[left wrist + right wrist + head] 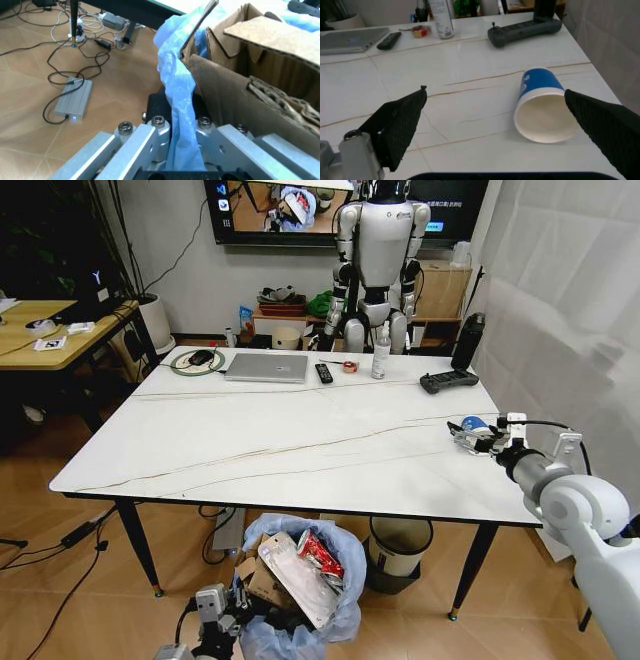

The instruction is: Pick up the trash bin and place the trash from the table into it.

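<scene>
1. Paper cup (542, 108), blue outside and white inside, lies on its side on the table (280, 440) near the right-hand edge, mouth toward the right gripper (495, 123). It is the one piece of trash left on the tabletop.
2. Right gripper hovers just short of the cup, black pads spread wide with the cup's mouth between them, gripping nothing.
3. Handling, as a judgement: the cup looks light and thin-walled, easily crushed, and free to roll. A gentle squeeze across the body near the rim should do; a hard pinch would fold it.
4. Trash bin (300, 590) sits below the table's near edge, its blue liner puffed over the rim and stuffed with brown cardboard (250, 86), white paper and a crushed red drink can.
5. Left gripper (182, 150) is at the bin's rim beside the cardboard, metal fingers closed on a fold of the blue bag. The bag is soft and slippery; the hold depends on the pinched fold alone.
6. Writing: white marks on the cup's blue side, too small to read. No legible brand anywhere on the bin's contents.
</scene>
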